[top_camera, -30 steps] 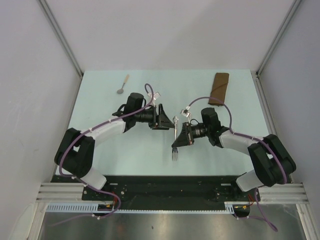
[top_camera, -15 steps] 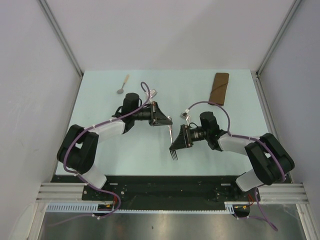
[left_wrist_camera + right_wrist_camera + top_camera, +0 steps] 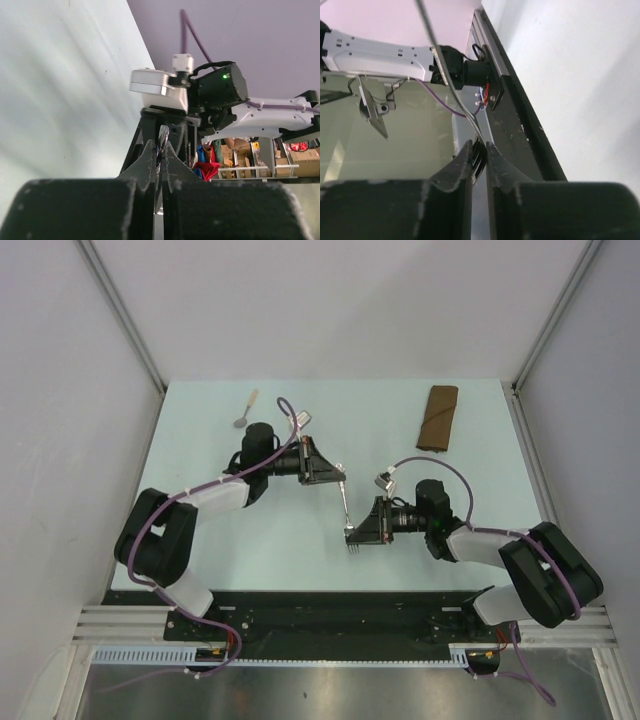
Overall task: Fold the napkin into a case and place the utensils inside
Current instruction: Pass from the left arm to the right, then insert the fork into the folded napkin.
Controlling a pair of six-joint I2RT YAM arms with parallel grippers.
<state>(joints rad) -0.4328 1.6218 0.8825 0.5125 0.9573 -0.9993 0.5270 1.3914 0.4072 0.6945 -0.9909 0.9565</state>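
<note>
Fork handover over the counter [image 3: 250, 540]. We see the left fingers [image 3: 146, 162] clamped on the handle end of the fork [image 3: 344, 504], and the right fingers [image 3: 461, 165] clamped just above its tines. We judge this a transfer of grip. The case [image 3: 438, 418] lies far right, well apart, with nothing visibly inside. The spoon [image 3: 245, 410] lies far left.
</note>
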